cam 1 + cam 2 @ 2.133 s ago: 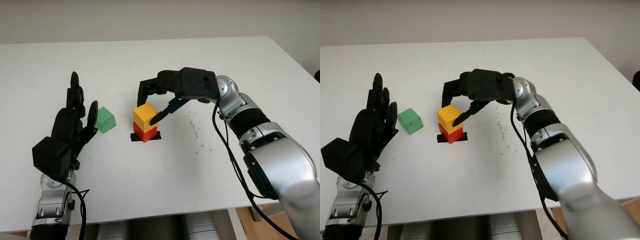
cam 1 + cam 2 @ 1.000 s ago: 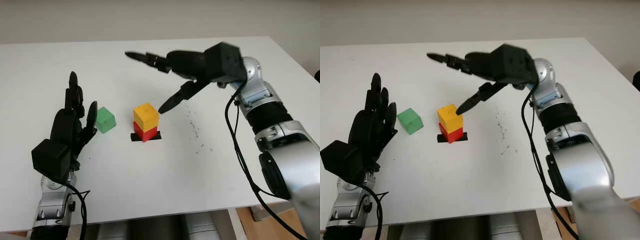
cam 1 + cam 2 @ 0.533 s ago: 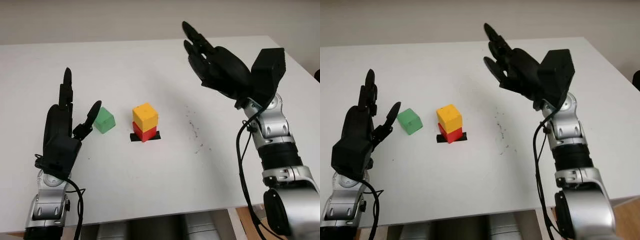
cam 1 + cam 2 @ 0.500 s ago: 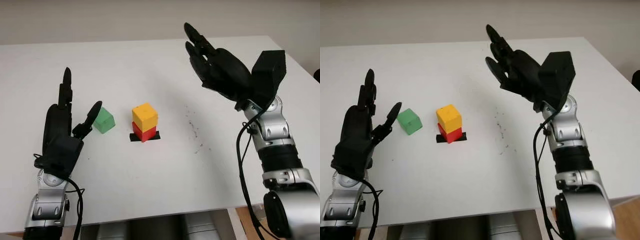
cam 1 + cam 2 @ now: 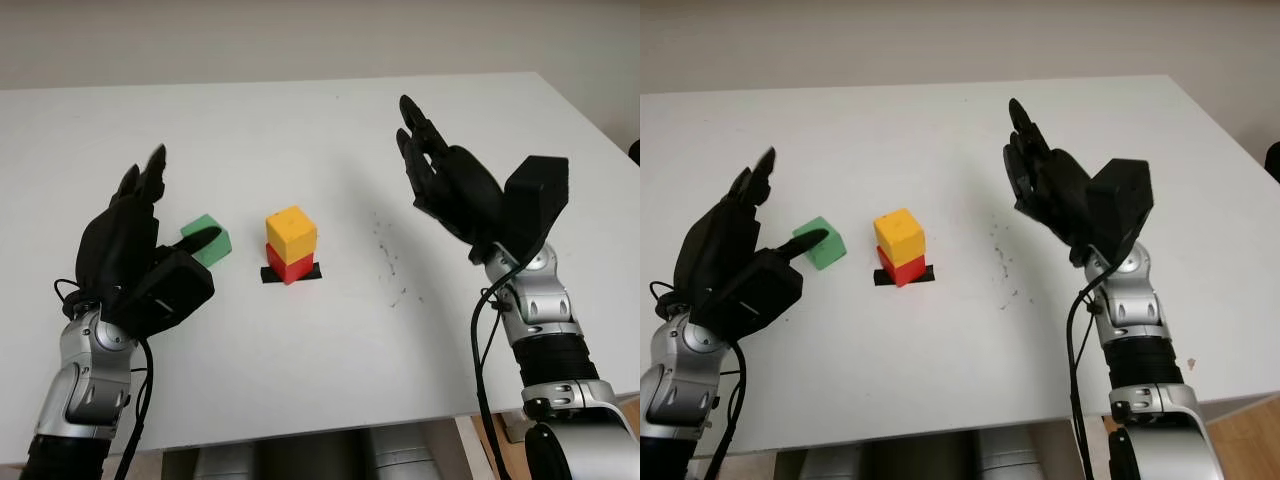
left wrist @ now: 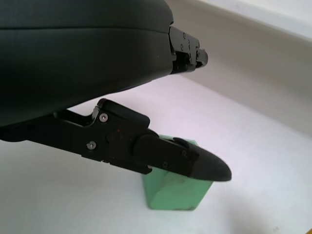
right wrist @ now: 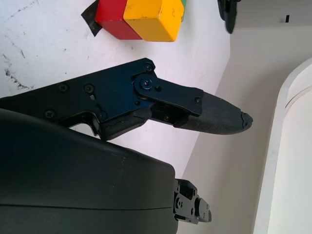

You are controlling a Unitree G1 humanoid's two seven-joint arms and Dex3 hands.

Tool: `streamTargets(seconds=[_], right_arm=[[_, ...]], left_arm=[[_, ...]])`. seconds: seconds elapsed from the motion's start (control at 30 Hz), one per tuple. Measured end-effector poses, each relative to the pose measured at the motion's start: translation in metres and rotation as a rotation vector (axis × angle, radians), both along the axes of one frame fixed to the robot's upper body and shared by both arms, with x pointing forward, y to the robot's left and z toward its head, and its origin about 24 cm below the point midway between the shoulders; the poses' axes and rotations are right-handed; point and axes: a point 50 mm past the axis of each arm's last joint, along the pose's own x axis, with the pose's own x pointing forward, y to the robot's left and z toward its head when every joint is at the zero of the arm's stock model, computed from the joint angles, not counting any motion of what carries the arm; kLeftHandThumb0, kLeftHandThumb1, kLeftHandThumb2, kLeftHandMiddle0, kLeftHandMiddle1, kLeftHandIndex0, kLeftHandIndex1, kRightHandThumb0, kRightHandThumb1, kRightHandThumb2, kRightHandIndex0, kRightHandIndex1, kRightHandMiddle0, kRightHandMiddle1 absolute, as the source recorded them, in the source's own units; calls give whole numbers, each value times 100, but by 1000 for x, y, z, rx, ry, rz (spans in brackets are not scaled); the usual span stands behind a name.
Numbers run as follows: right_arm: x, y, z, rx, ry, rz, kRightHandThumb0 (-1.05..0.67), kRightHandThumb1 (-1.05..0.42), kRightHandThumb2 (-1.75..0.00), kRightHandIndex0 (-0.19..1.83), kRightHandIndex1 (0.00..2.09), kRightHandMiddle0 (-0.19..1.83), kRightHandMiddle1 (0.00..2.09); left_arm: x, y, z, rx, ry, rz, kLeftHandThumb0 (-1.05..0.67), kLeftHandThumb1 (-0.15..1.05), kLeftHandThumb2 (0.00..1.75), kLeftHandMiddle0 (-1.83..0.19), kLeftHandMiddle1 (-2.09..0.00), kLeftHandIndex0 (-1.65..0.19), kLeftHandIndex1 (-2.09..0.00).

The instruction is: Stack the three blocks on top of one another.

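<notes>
Blocks are the matter here: three small cubes on a white tabletop (image 5: 330, 370). Nearest the robot, at the left, the black three-finger left hand (image 5: 140, 262) hangs above the tabletop, holding nothing, open, with one finger reaching toward the green cube-shaped block (image 5: 208, 241). In the left wrist view that finger (image 6: 195, 163) passes just in front of the green block (image 6: 173, 192); whether it touches the block cannot be told. The green block sits alone on the tabletop, to the left of the stack and apart from it.

A little farther in, near the middle of the tabletop, the red cube-shaped block (image 5: 289, 268) stands on a small patch of black tape (image 5: 312, 272), and the yellow cube-shaped block (image 5: 291, 233) sits on top of it, turned slightly so its corners overhang the red one. Two blocks are stacked; the green one is not yet on the pile.

To the right of the stack and well apart from it, the black right hand (image 5: 448, 185) is raised above the tabletop, open and holding nothing, palm turned toward the blocks. Some dark specks (image 5: 388, 262) mark the white surface between the stack and this hand. In the right wrist view the yellow block (image 7: 153, 17) and red block (image 7: 113, 18) show beyond a finger (image 7: 214, 113) of the right hand. Beyond the tabletop's far edge runs a pale wall (image 5: 300, 40).
</notes>
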Motion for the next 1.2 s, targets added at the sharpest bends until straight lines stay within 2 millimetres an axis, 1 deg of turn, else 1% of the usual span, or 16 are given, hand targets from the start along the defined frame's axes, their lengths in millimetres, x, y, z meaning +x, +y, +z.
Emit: streamTargets(seconds=[0.23, 0.4, 0.53, 0.77, 1.0, 1.17, 1.2], right_arm=[[0, 1, 2, 8, -1, -4, -70, -105, -76, -19, 0, -19, 0], [-1, 2, 2, 12, 2, -10, -69, -105, -77, -19, 0, -19, 0], [-1, 1, 3, 19, 5, -24, -70, -105, -75, -19, 0, -19, 0], [-2, 2, 3, 25, 11, -25, -69, -105, -75, -19, 0, -19, 0], [-4, 2, 3, 23, 17, -27, -67, -105, -76, -19, 0, -19, 0], [-4, 1, 2, 25, 19, -28, -68, -105, -74, -19, 0, -19, 0], [-4, 2, 2, 27, 19, -28, -69, -105, -74, -19, 0, -19, 0]], left_arm=[[5, -6, 1, 93, 80, -2, -88, 105, 10, 11, -4, -11, -7], [7, -11, 1, 114, 116, -20, -90, 105, 11, 12, -5, -10, -6], [8, -10, 0, 127, 132, -14, -89, 104, 9, 12, -5, -11, -6], [8, -11, -6, 130, 156, 5, -86, 105, 8, 11, -6, -14, -8], [8, -14, -12, 139, 132, 79, -78, 105, 15, -1, -8, -31, -17], [7, -15, -14, 171, 131, 119, -74, 105, 17, -5, -7, -33, -23], [7, -16, -14, 181, 131, 122, -74, 105, 17, -7, -7, -31, -30]])
